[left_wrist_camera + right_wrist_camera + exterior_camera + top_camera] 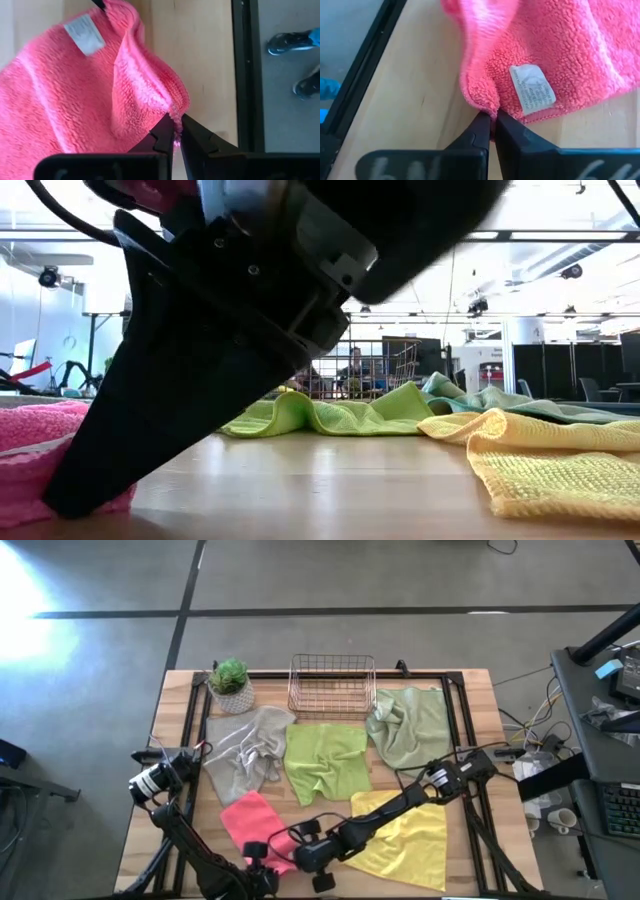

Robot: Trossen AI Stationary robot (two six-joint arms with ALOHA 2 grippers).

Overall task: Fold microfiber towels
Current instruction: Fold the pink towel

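The hot pink towel (250,822) lies near the table's front left, bunched at its near edge. My left gripper (262,854) and my right gripper (296,846) are both shut on that near edge, close together. The grey towel (245,750), lime green towel (325,762), pale sage towel (410,725) and yellow towel (405,835) lie crumpled on the table. In the low view a dark finger (180,400) comes down onto the pink towel (35,445). My left gripper pinches a raised fold of the pink towel's edge (176,111) between its two fingertips. The cloth bulges up from the pinch, and the rest lies slack on the table. My right gripper pinches the towel's corner edge (487,107) between its fingertips, next to the white label (532,90). The cloth is puckered at the pinch, and the rest lies on the table.
A copper wire basket (332,685) and a small potted plant (231,685) stand at the table's far edge. A black frame rail (470,740) runs round the table. A person's shoes (295,42) show on the floor beyond the table's edge.
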